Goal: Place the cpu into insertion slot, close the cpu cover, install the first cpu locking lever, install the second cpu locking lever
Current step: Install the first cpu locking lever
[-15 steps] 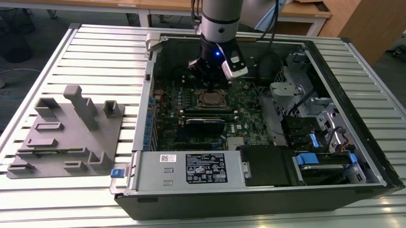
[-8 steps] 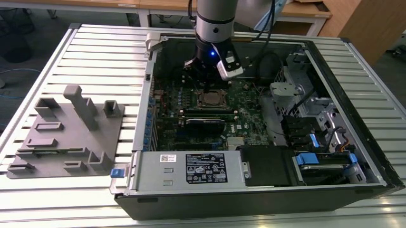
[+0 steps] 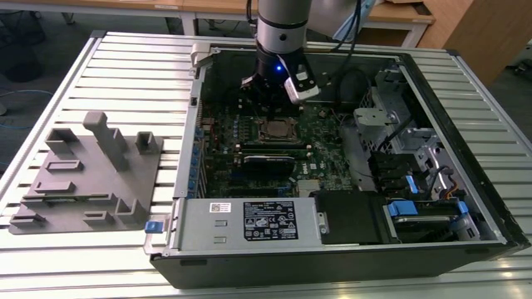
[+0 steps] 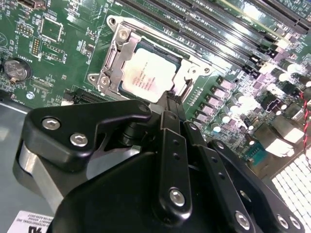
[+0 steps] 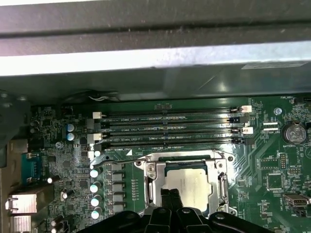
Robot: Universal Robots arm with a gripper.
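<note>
Upper centre of the exterior view: the cpu lies seated in the insertion slot, the cpu cover down around it. The pincer, tips closed together, hovers just beside the chip's edge.

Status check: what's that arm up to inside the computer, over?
The gripper shut, tips at the insertion slot edge. The cpu seated, the cpu cover down around it. Nothing seen blocking.
</note>
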